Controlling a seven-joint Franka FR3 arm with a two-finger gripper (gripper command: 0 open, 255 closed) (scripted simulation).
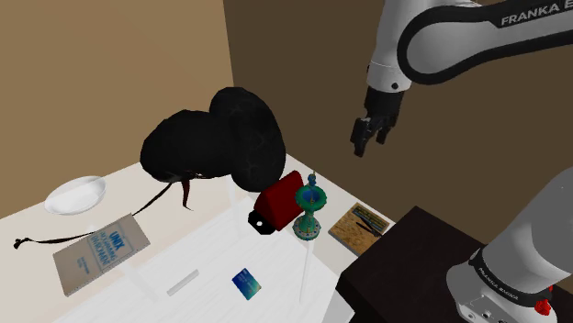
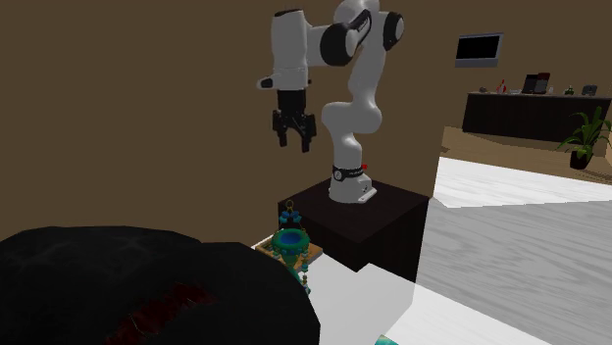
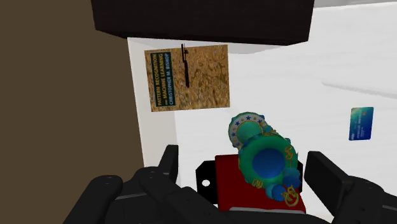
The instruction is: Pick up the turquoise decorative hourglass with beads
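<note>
The turquoise hourglass (image 1: 308, 209) stands upright on the white table (image 1: 220, 252), with green and blue rims and small beads, right beside a red box (image 1: 278, 203). In the second exterior view the hourglass (image 2: 291, 241) peeks out past a big black mass. My gripper (image 1: 370, 134) hangs high above the table, up and to the shoulder view's right of the hourglass, open and holding nothing. Seen from the wrist, the hourglass top (image 3: 270, 161) lies far below, between my spread fingertips (image 3: 168, 159), over the red box (image 3: 232, 181).
A large black bag (image 1: 220, 138) with straps fills the table's back. A brown book (image 1: 360, 227) lies near the dark stand (image 1: 418, 252). A white bowl (image 1: 75, 194), a grey-blue book (image 1: 99, 253) and a small blue card (image 1: 246, 283) lie further along the table.
</note>
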